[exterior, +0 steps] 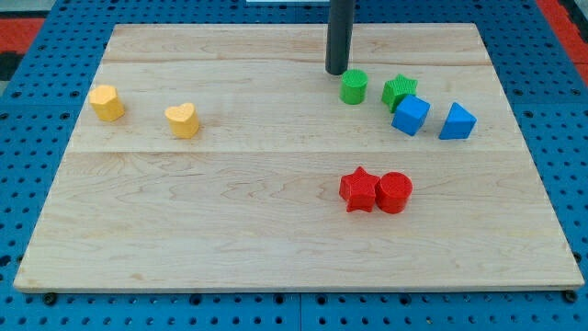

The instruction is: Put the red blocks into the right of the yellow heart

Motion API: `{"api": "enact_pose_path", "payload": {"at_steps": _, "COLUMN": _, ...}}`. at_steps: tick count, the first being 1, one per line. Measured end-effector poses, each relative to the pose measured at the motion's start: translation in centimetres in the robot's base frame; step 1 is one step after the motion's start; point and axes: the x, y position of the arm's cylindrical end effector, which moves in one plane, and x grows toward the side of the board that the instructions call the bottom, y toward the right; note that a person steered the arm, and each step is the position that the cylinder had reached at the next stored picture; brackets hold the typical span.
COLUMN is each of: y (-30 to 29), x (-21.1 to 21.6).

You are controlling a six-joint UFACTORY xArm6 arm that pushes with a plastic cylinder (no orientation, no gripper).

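No jaws on this arm, just my tip [336, 72], right beside the green round block [354, 87]. Two bumpy red blocks, a red star [358, 189] and a red round block [394, 192], touch near the wooden board's [230, 230] bottom right. Left of centre sits the yellow heart [184, 119]. Yellow, green and blue: two each.

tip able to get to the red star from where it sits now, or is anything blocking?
Probably yes. My tip sits near the view's top, just left of the green cylinder. The red star lies almost straight below, with bare board between; the red cylinder touches its right side.
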Motion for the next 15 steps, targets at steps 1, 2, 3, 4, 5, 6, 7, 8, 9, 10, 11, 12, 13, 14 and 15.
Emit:
{"api": "enact_pose_path", "payload": {"at_steps": 1, "y": 4.0, "x": 3.9}}
{"api": "enact_pose_path", "payload": {"at_steps": 2, "y": 0.6, "x": 3.9}}
{"api": "enact_pose_path", "payload": {"at_steps": 3, "y": -5.1, "x": 6.6}}
{"api": "enact_pose_path", "payload": {"at_steps": 4, "y": 0.6, "x": 9.8}}
{"api": "enact_pose_path", "payload": {"at_steps": 5, "y": 6.6, "x": 12.8}}
{"api": "enact_pose_path", "payload": {"at_steps": 6, "y": 9.3, "x": 16.8}}
{"api": "enact_pose_path", "payload": {"at_steps": 7, "y": 9.2, "x": 21.2}}
{"api": "enact_pose_path", "payload": {"at_steps": 8, "y": 4.4, "x": 21.7}}
{"api": "enact_pose_path", "payload": {"at_steps": 9, "y": -2.9, "x": 21.5}}
{"api": "enact_pose_path", "payload": {"at_steps": 10, "y": -7.8, "x": 20.1}}
{"api": "enact_pose_path", "payload": {"at_steps": 11, "y": -11.3, "x": 18.5}}
{"api": "enact_pose_path", "payload": {"at_steps": 12, "y": -16.2, "x": 18.1}}
{"api": "enact_pose_path", "payload": {"at_steps": 13, "y": -17.8, "x": 16.1}}
{"api": "enact_pose_path", "payload": {"at_steps": 14, "y": -17.8, "x": 13.8}}
{"api": "enact_pose_path", "payload": {"at_steps": 15, "y": -17.8, "x": 12.0}}
